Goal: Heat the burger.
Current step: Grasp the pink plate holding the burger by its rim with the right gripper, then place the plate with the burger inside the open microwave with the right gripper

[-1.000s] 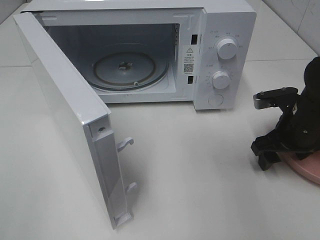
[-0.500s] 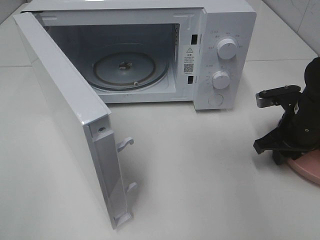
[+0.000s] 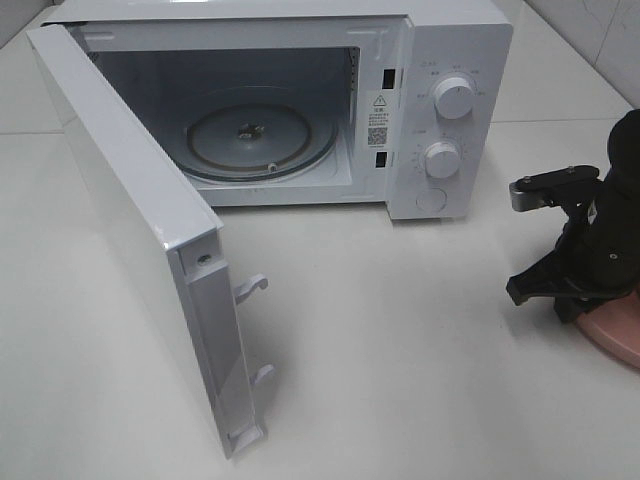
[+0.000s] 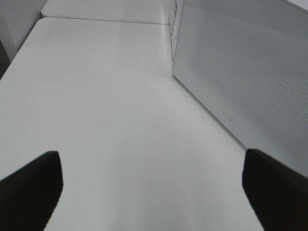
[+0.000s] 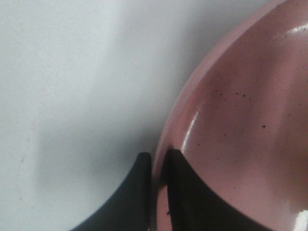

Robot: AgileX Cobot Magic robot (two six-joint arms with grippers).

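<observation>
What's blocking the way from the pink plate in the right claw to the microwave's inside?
Nothing visible. The door is swung wide open, and only bare table lies between the pink plate and the glass turntable.

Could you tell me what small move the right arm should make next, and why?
Probably a slight lift: the right gripper is shut on the rim of the pink plate, which sits on the table, and the microwave door stands open with its turntable bare.
</observation>
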